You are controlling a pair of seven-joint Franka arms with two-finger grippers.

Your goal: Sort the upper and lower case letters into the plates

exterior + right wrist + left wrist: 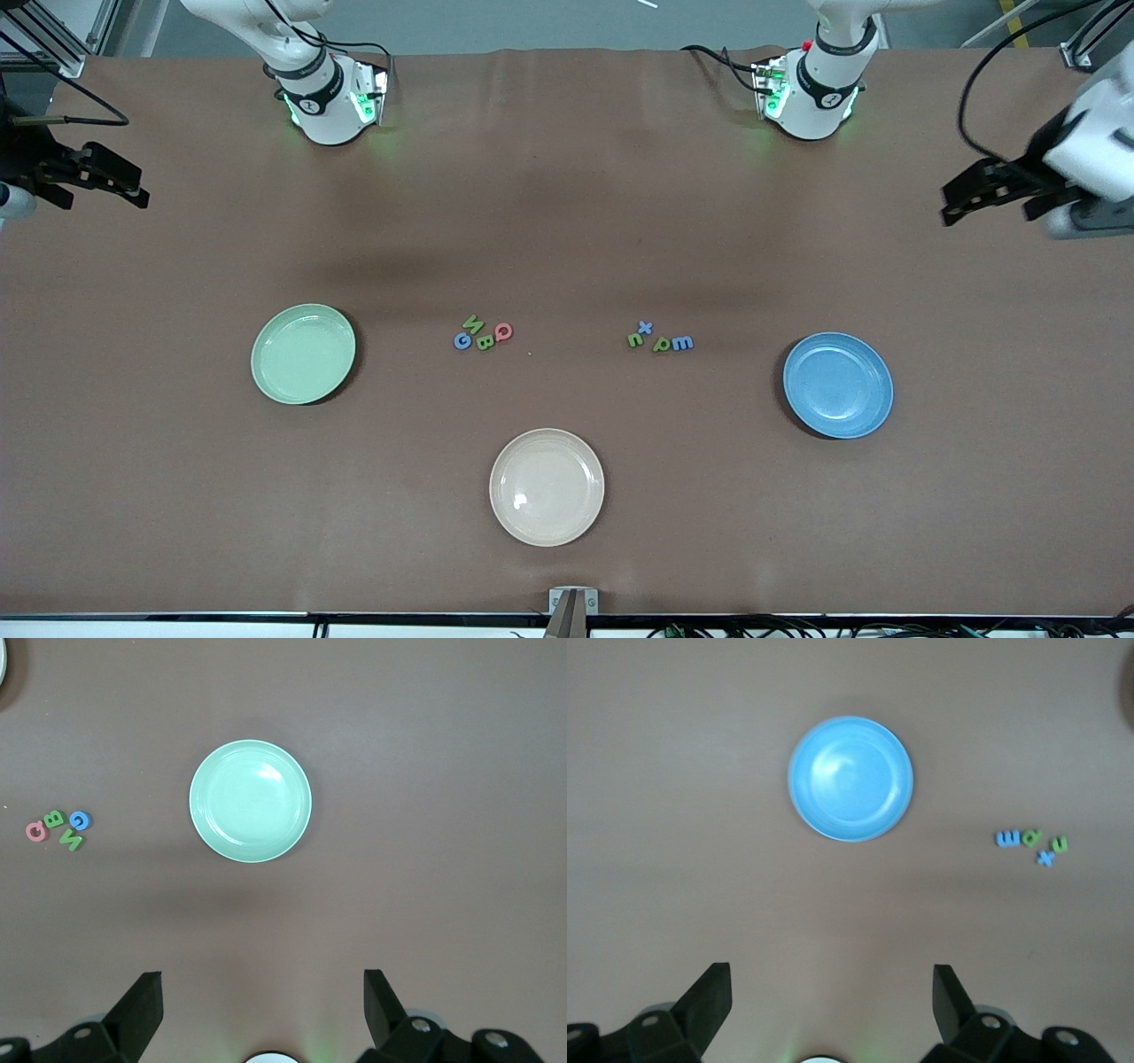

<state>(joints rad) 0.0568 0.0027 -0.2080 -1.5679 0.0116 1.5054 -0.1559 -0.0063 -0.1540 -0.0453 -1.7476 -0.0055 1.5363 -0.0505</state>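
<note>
Front view: mint green plate [303, 354] at the right arm's end of the table, blue plate [838, 385] at the left arm's end, cream plate [547, 486] nearest the camera. Between the two: capital letters [483, 333] and lower-case letters [660, 339], all on the table [567, 221]. Left gripper [831, 992] is moving high up, jaws wide apart, the blue plate ahead of the jaws. Right gripper [262, 997] waits high, jaws apart, the green plate ahead.

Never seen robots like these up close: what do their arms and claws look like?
Both arms are glossy white with black joint rings, black cables and green lights glowing at their bases. The left gripper and right gripper are matte black, each with two chunky angular fingers.
</note>
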